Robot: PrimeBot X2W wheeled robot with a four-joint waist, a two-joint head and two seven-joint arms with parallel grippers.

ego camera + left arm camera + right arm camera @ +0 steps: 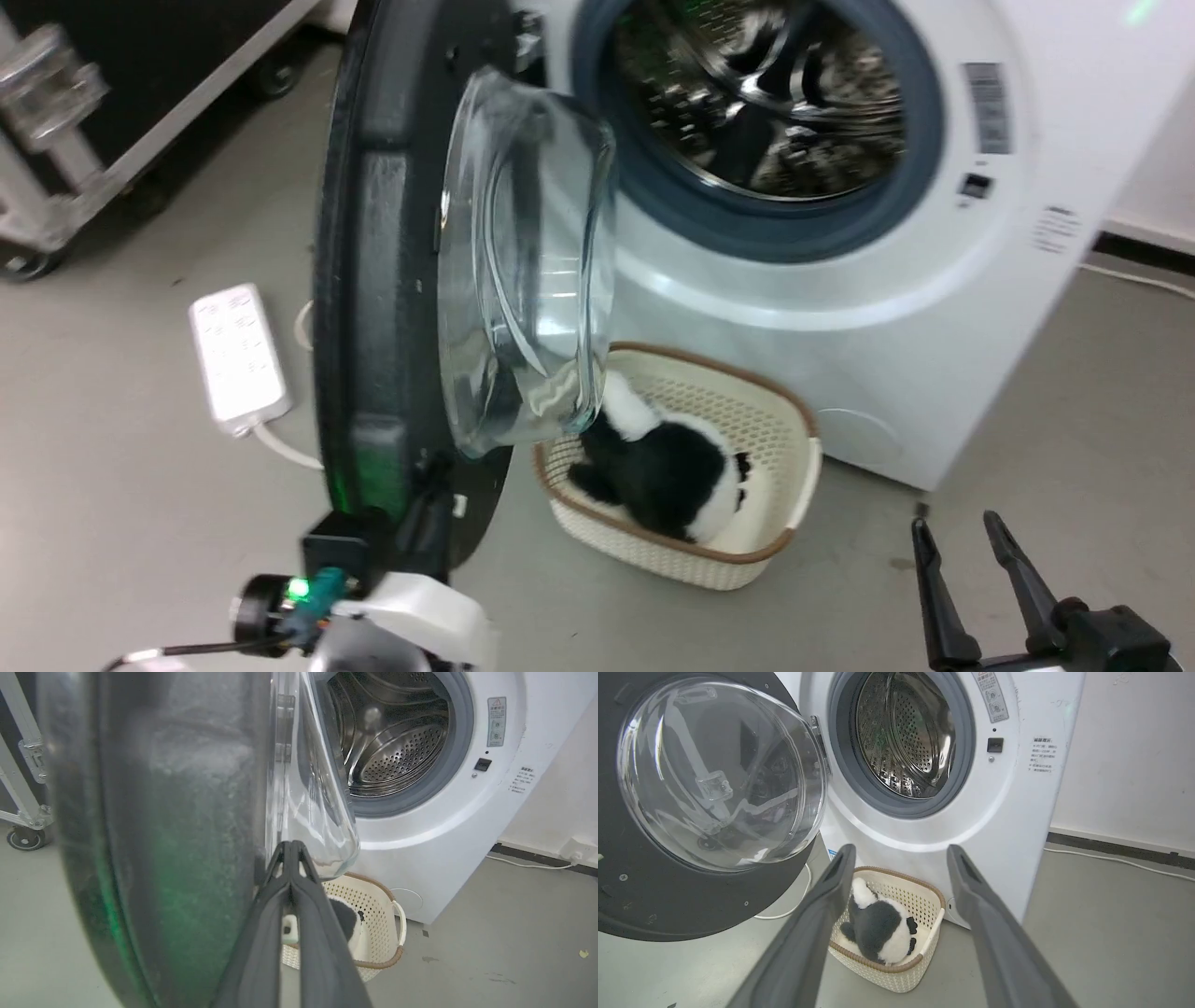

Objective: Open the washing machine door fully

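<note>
Pressed together with nothing between the fingers, my left hand [290,848] reaches up to the inner side of the washing machine door [373,280]. The joined tips sit at the seam where the black face meets the clear glass bowl [523,261]. They look to be against the door, though I cannot tell for certain that they touch. From my head I see that arm's pale wrist low on my left, just under the door's lower edge, with a green light glowing on it.

My right hand [956,523] hangs low on my right, well apart from the door, its two dark fingers spread wide and holding nothing.

The door stands swung out to the left of the washing machine [934,355]. It is hinged at the left side of the opening and nearly edge-on to my head, its bowl bulging towards the right. Behind it the steel drum [766,93] is uncovered, ringed by the grey rubber seal [747,224].

On the floor before the machine, just below the bowl, sits a cream basket [653,555] with a brown rim. A black and white plush toy [667,476] lies in it. A white power strip [238,359] lies on the floor left of the door.
</note>
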